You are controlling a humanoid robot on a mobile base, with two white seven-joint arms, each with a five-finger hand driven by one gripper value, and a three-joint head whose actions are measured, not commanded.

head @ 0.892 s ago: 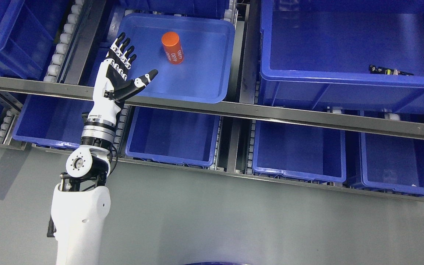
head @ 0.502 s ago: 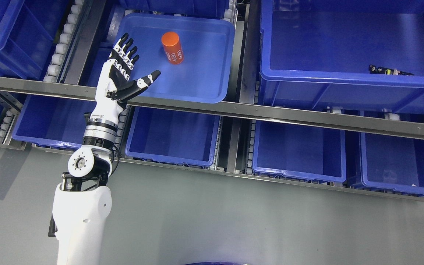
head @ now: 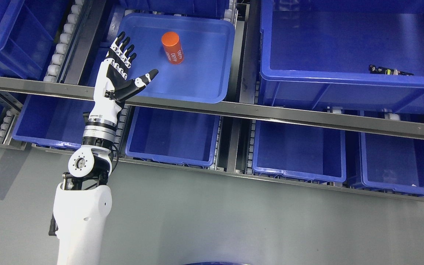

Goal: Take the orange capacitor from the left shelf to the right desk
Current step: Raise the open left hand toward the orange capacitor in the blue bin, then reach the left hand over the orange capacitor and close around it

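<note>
Spread robot hand (head: 118, 71) near capacitor (head: 172, 48)

1. The tray (head: 204, 82) looks like smooth blue plastic with a soft sheen that catches pale reflections.
2. The orange can (head: 172, 48) has a glossy, smooth skin, seemingly a plastic sleeve with white print on its side.
3. The robot hand (head: 122, 71) is glossy white plastic shell with matt black finger segments.
4. The wrist ring (head: 98, 130) looks like brushed bare metal with black bands.
5. The forearm cover (head: 81, 217) is smooth white plastic, lightly shiny.
6. The shelf rail (head: 289, 116) is dull grey metal with small bolt holes.
7. The rollers (head: 63, 38) look like matt whitish plastic.
8. The floor (head: 234, 221) is a flat grey surface, matt and even.
9. The large bin (head: 344, 79) is the same shiny blue plastic.
</note>
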